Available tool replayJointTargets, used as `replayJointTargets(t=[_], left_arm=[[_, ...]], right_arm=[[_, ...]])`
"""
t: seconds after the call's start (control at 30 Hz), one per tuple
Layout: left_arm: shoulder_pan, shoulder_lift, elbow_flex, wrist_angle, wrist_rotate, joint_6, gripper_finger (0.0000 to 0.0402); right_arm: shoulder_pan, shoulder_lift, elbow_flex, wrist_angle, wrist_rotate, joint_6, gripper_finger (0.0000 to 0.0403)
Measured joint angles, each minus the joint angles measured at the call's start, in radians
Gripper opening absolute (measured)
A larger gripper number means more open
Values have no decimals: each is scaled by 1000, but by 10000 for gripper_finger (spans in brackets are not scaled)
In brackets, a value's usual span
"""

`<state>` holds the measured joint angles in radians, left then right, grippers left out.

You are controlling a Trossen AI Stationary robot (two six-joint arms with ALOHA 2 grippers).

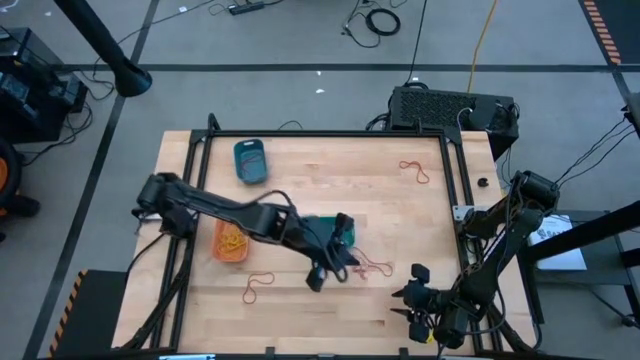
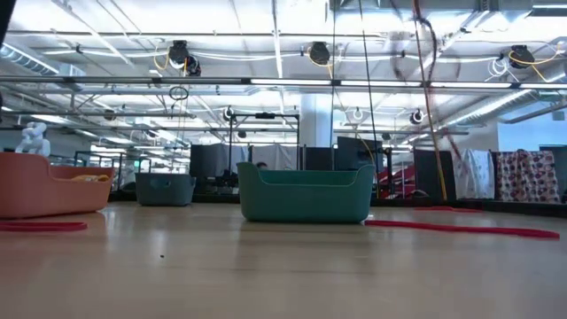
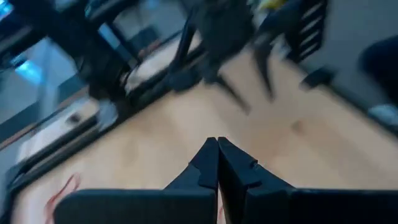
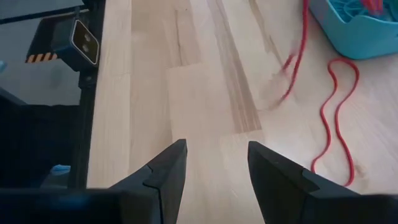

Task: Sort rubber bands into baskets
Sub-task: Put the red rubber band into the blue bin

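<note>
The teal basket (image 1: 322, 222) stands mid-table, half under my left arm; it also shows in the low view (image 2: 306, 195) and the right wrist view (image 4: 360, 31). The orange basket (image 1: 230, 242) holds yellow bands. The blue basket (image 1: 250, 160) stands at the far left. My left gripper (image 1: 352, 262) is shut just right of the teal basket, above a red rubber band (image 1: 375, 266). A blurred red strand (image 4: 289, 62) hangs from it, clear of the table. My right gripper (image 1: 405, 292) is open and empty near the front right. My left gripper is shut (image 3: 217, 144) on a red rubber band, but the place of contact does not show in any view. The strand (image 2: 438, 97) hangs below the gripper, slanting down toward the table right of the teal basket. Its lower end hangs above the wood.
More red bands lie at the near left (image 1: 258, 288) and the far right (image 1: 415, 172). A black frame rail (image 1: 455, 180) borders the table. A black box (image 1: 450, 108) stands behind the far right corner. Bare wood lies between the two grippers.
</note>
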<state>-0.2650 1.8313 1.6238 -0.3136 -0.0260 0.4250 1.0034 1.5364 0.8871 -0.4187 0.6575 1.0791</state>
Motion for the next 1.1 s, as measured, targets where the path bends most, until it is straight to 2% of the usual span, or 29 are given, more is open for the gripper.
replayJointTargets(t=[0.13, 0.4, 0.5, 0.6, 0.77, 1.0, 1.1], left_arm=[[20, -66, 0, 16, 152, -2, 2], [60, -90, 0, 242, 279, -133, 2], [84, -97, 10, 284, 294, -157, 2], [114, -118, 43, 161, 200, -144, 2], [213, -173, 94, -108, -23, -106, 2], [442, -214, 92, -488, -158, -132, 1], [565, -214, 87, -640, -168, -132, 1]], right_arm=[[0, 0, 0, -4, 0, -4, 164], [0, 0, 0, -9, 0, -4, 164], [0, 0, 0, -10, 0, -4, 164], [0, 0, 0, -10, 1, 7, 164], [0, 0, 0, -3, 1, 16, 164], [0, 0, 0, -5, 7, 10, 164], [0, 0, 0, -4, 24, 10, 164]])
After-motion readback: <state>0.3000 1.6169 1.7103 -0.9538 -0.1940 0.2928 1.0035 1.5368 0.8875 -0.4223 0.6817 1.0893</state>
